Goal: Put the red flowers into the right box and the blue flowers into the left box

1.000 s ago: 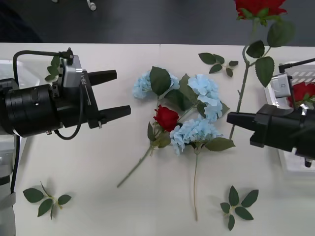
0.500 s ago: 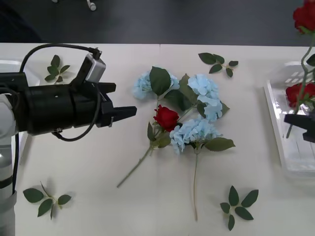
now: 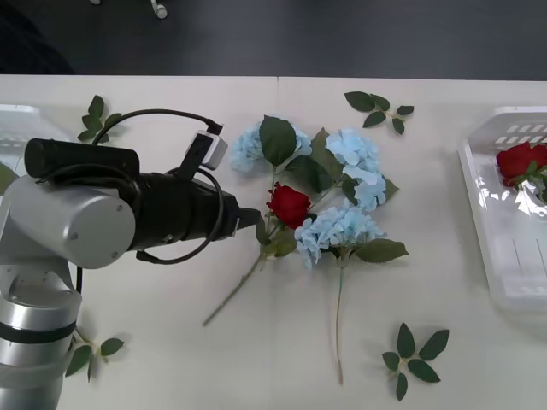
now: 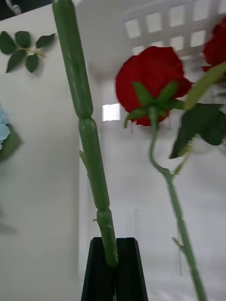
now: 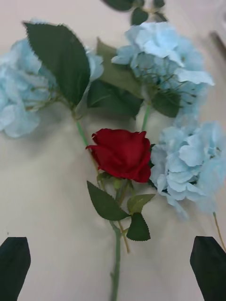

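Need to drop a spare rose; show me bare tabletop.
Bare: between the blue flowers and the right box, and the near edge left of the long stems. Crowded: the centre pile, where the left pincer nears the red rose.

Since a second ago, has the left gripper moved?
Yes. The left gripper has moved right, nearing the red rose lying among the blue flowers.

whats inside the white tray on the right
The shallow white plastic tray holds a deep-red rose at its far end. The right pincer, shut on another rose's green stem, is over it. The tray's right part is out of frame.
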Robot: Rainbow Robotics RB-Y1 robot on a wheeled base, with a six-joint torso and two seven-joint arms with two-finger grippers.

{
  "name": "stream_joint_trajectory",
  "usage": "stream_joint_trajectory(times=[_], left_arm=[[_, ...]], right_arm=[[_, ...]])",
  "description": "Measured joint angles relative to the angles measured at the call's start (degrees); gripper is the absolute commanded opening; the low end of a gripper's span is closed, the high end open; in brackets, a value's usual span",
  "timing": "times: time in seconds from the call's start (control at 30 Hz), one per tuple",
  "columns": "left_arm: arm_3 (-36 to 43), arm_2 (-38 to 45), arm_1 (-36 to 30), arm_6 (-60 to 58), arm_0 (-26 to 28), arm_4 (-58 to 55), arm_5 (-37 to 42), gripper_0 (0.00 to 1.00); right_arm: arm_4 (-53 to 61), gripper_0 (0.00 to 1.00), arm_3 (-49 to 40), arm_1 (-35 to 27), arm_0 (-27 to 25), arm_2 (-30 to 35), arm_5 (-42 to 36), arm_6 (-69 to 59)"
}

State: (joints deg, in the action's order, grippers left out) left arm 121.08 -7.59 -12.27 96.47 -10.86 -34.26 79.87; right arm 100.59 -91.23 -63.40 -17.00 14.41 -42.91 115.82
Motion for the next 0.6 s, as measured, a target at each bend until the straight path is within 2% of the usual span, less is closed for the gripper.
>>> stream_joint_trajectory(times=[0.13, 0.33, 0.6], left_arm=[[0.0, -4.4, 0.0, -4.3, 0.0, 8.0, 0.7, 1.00], [0.0, -9.2, 0.0, -4.3, -0.1, 16.3, 8.8, 1.00], [-3.1, -11.1, 2.1, -4.5, -1.0, 21.7, 13.1, 1.00]], right_arm=[[-3.4, 0.00, 3.3, 0.0, 0.0, 1.4, 0.1, 0.0], [-3.9, 0.00, 7.6, 0.0, -0.6, 2.9, 0.5, 0.0], [-5.3, 0.00, 9.5, 0.0, -0.9, 2.9, 0.7, 0.0]])
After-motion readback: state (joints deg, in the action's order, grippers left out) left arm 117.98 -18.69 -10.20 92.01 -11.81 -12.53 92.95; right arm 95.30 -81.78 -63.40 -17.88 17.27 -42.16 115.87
